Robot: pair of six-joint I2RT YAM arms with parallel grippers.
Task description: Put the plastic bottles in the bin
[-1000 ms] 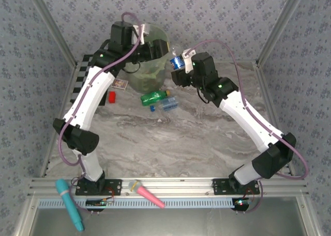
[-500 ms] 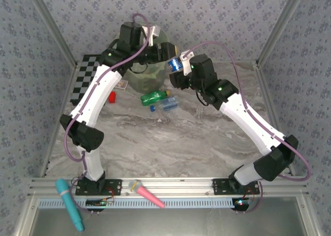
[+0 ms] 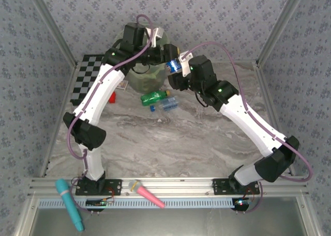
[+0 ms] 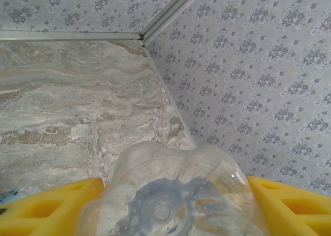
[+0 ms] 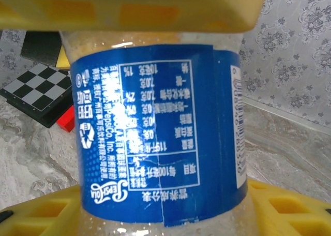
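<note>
Just beside the bin (image 3: 146, 78), the right hand (image 3: 178, 70) pinches a blue-labelled bottle (image 3: 174, 65) above the marbled desk (image 3: 181, 137), papered walls (image 3: 232, 13) around.

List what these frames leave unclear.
Bin contents: top view, left arm covers its mouth.
Blue-labelled bottle ends: right wrist view, right fingers and frame edges hide them.
Whether left fingers press the clear bottle: left wrist view, lower edge cuts them.
</note>
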